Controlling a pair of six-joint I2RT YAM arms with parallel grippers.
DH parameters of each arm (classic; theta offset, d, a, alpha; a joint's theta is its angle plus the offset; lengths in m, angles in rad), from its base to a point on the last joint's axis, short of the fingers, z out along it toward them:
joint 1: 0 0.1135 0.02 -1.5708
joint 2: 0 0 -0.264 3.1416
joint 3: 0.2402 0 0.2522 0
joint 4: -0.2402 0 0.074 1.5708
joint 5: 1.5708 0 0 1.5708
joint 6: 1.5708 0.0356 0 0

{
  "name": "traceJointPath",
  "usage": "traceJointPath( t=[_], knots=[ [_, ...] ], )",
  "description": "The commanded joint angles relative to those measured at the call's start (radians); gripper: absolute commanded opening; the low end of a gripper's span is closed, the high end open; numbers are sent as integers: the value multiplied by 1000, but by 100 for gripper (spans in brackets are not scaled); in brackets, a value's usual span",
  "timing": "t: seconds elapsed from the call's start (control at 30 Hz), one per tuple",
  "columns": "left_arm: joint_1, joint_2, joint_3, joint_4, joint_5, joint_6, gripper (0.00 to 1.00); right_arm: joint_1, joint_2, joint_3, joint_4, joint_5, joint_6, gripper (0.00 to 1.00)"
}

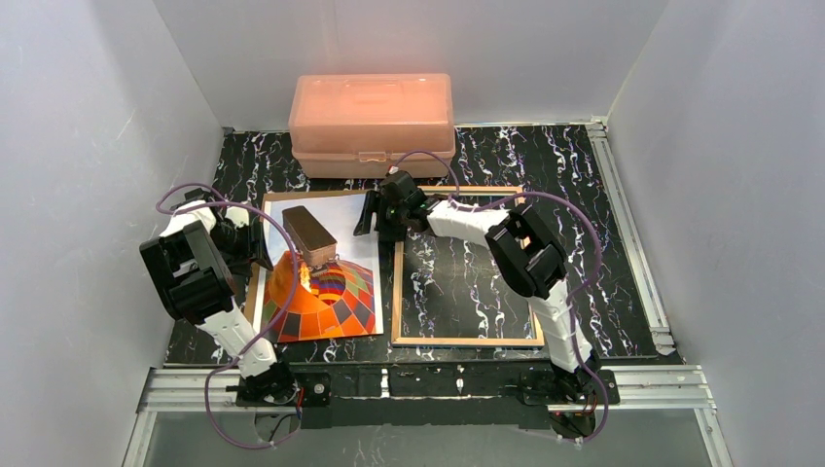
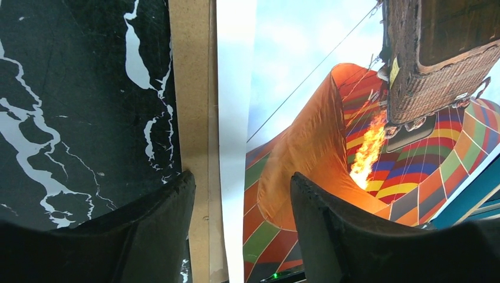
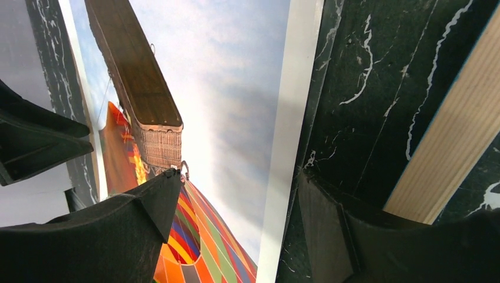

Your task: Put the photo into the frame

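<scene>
The left arm (image 1: pixel 209 292) rises from its base at 7 o'clock with the elbow folded high. Its left tool (image 2: pixel 242 221) points down at 9 o'clock, jaws apart. The right arm (image 1: pixel 530 263) stretches from 5 o'clock toward 12. Its right tool (image 3: pixel 236 230) is tipped downward, jaws spread wide.

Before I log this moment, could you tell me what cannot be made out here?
Top view: the right gripper covers the photo's far right corner.
Top view: the left gripper hides part of the photo's left edge.
Wrist views: whether either gripper touches the photo is unclear.
Right wrist view: the frame is cut off by the picture's edge.
Top view: the shut pink box hides its contents.
</scene>
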Motion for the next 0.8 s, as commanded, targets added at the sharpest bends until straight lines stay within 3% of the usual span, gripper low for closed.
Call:
traceJointPath(
  t=[0.0, 0.53, 0.77],
  knots=[
    [-7, 36, -15, 29, -5, 28, 57, 13, -70, -25, 76, -109, 56, 80],
    [-6, 37, -11, 16, -7, 43, 55, 13, -189, -116, 150, -178, 50, 77],
    [-6, 36, -6, 14, -22, 59, 55, 15, -217, -227, 568, -427, 148, 76]
  ],
)
